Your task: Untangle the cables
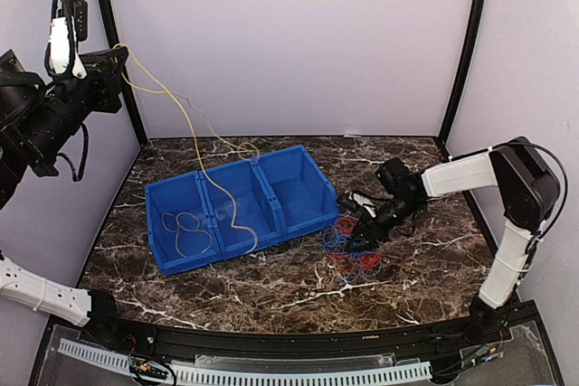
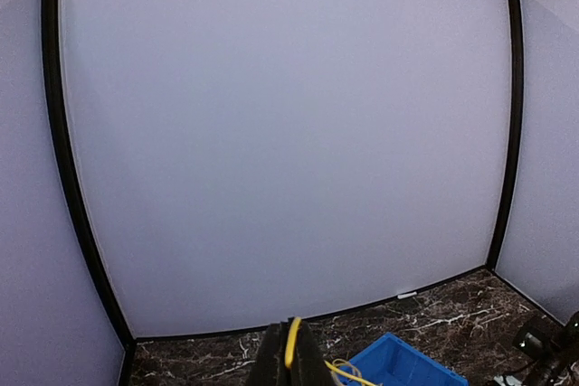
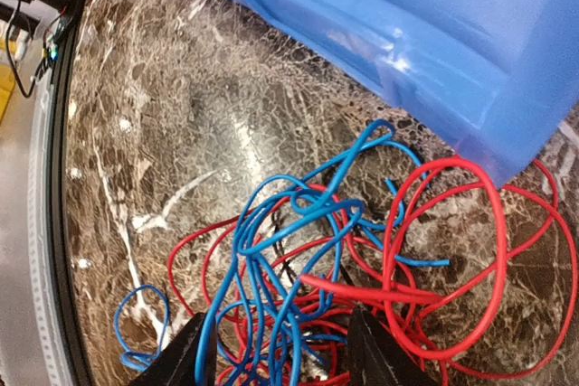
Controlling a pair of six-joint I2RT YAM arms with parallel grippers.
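Raised high at the back left, my left gripper (image 1: 115,53) is shut on a yellow cable (image 1: 194,137) that hangs down into the blue bin (image 1: 312,189). The left wrist view shows the fingers (image 2: 312,363) pressed together on that yellow cable (image 2: 291,343). A tangle of red and blue cables (image 1: 351,252) lies on the table right of the bin. My right gripper (image 1: 364,229) is low over it and open. In the right wrist view its fingers (image 3: 185,357) straddle the blue cables (image 3: 271,305), with red cables (image 3: 452,250) to the right. The jaws close on nothing.
The blue bin has three compartments. Its left one (image 1: 172,198) holds pale cable loops (image 1: 185,228), and the yellow cable's end lies in the middle one. The bin's corner (image 3: 452,88) sits close above the tangle. A small blue loop (image 3: 136,327) lies apart. Dark frame posts stand at the back corners.
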